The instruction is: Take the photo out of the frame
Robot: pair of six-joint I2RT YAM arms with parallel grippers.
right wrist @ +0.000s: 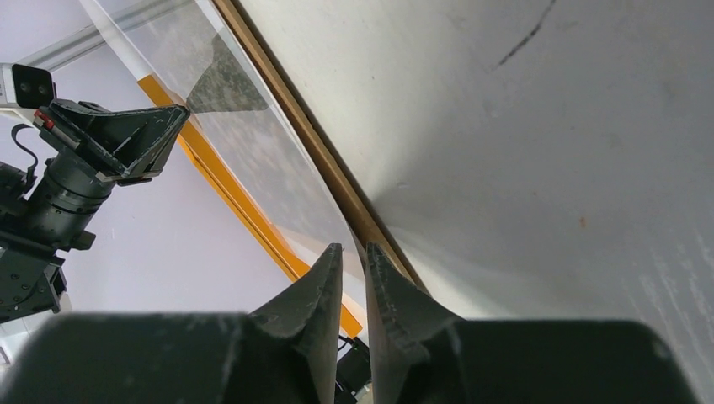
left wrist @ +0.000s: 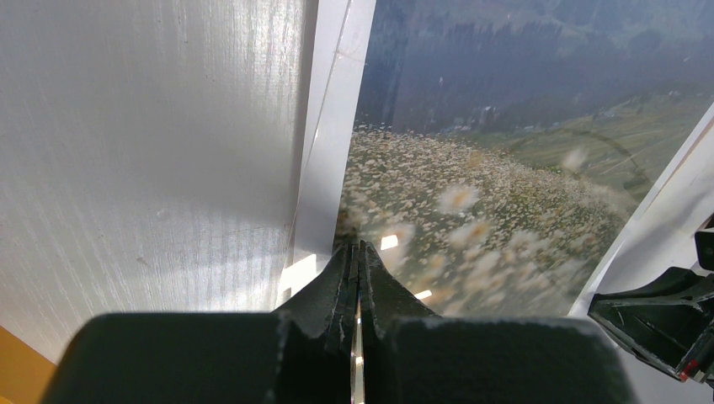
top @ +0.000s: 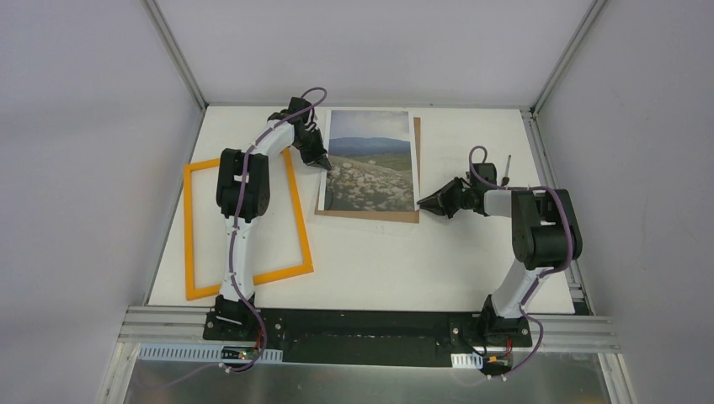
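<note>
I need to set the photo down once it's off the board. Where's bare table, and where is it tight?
Barest: the near strip between the backing board and the arm bases, bordered by the frame and the right arm. Also the far right corner beside the board. Tight: between frame and photo, where the left gripper sits.

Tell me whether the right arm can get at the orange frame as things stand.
Probably not. The orange frame lies flat at the left side of the table, with the left arm stretched over it, while the right gripper sits beyond the photo and backing board, at their right edge.
</note>
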